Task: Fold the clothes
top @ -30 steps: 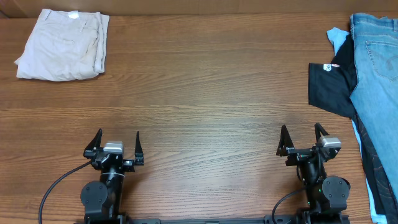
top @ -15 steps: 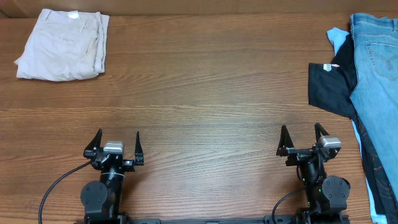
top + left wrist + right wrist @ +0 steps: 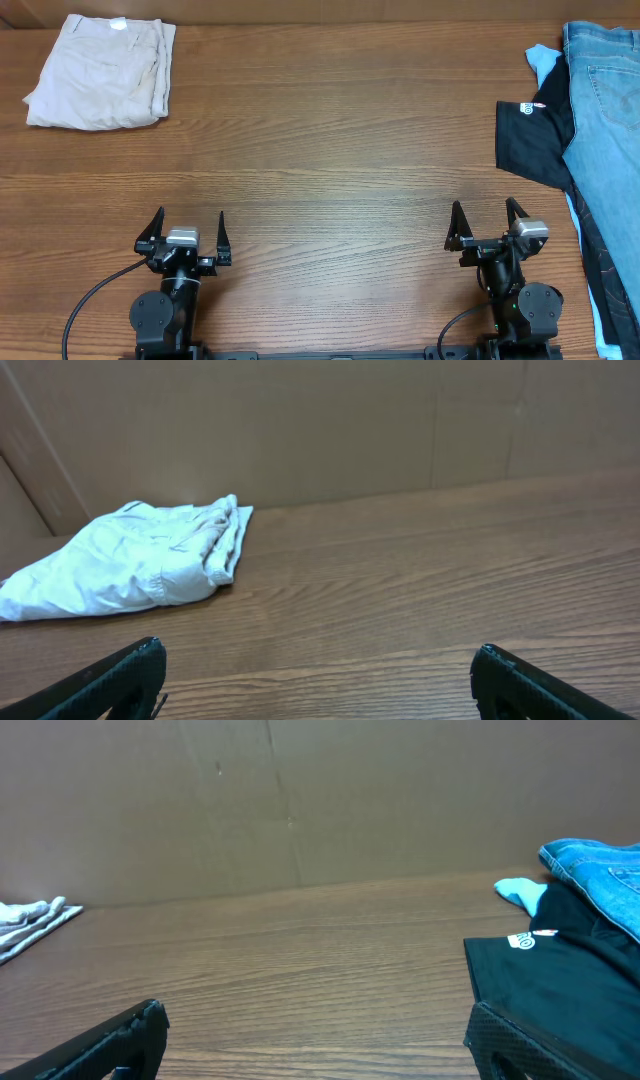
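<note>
The left gripper [image 3: 190,216] and right gripper [image 3: 484,206] both stand wide open, holding nothing. The folded white garment [image 3: 100,70] lies on the table [image 3: 330,150] well ahead of the left gripper, off to its left. Blue jeans [image 3: 605,110] and a black shirt [image 3: 535,140] lie ahead-right of the right gripper.

Wood-grain table [image 3: 330,150], plain brown panelled wall [image 3: 300,800] behind, even light

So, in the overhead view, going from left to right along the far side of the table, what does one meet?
white garment → black shirt with a white logo → blue jeans. The light blue cloth overlaps these, so I leave it out.
</note>
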